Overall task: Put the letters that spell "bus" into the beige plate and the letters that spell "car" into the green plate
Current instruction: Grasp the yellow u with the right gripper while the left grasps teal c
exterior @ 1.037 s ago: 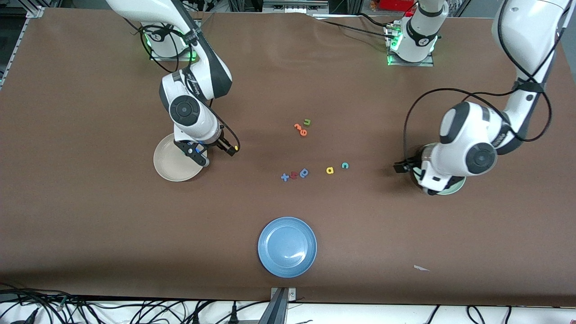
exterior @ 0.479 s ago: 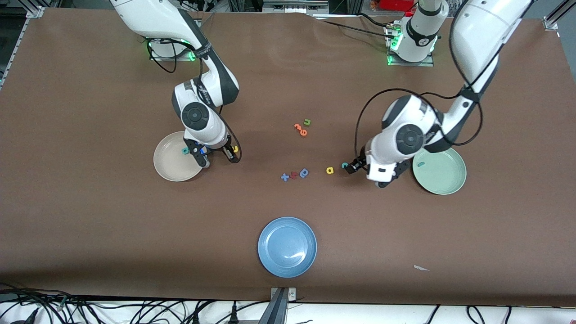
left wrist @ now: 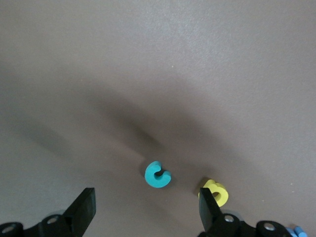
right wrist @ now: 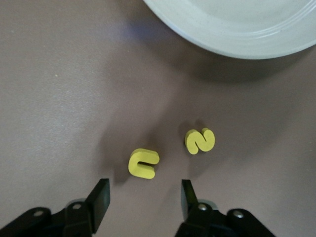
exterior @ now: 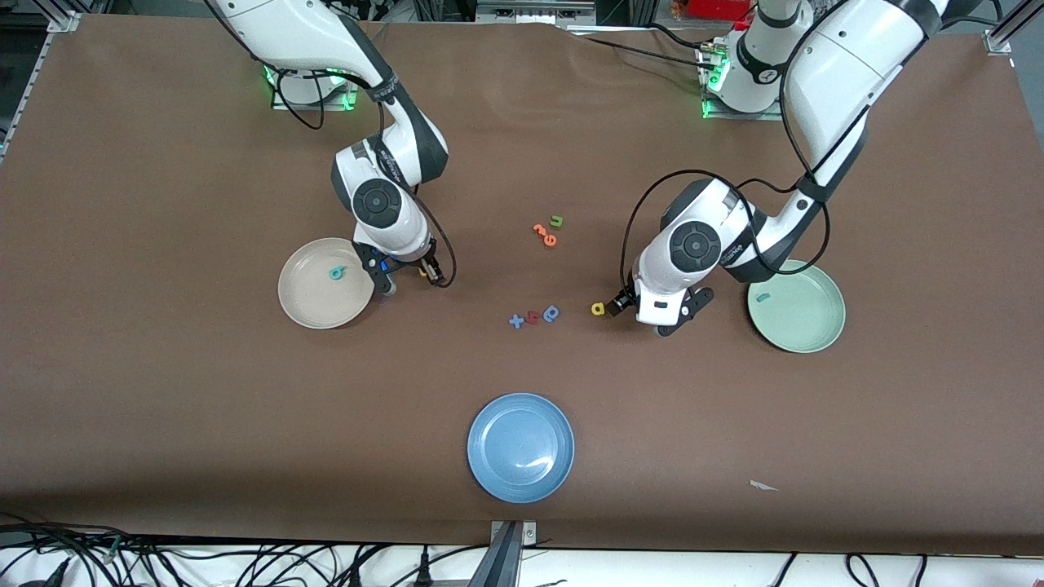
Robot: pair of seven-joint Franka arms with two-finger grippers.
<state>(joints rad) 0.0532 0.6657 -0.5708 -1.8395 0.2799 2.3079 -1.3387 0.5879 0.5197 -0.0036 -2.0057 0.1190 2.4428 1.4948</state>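
- Shows right gripper [right wrist: 143,190] now off the round cream-beige plate [exterior: 294,306], fingers apart over yellow foam "u" [right wrist: 143,163], yellow foam "s" [right wrist: 200,140] alongside, at the plate's three o'clock.
- Shows left gripper [left wrist: 147,197] now off the round sage-green plate [exterior: 803,338], fingers wide around teal foam "c" [left wrist: 157,175], at that plate's nine o'clock.
- Leaves teal foam "b" [exterior: 335,273] and teal foam "r" [exterior: 762,297] plated; suggests next pickups.
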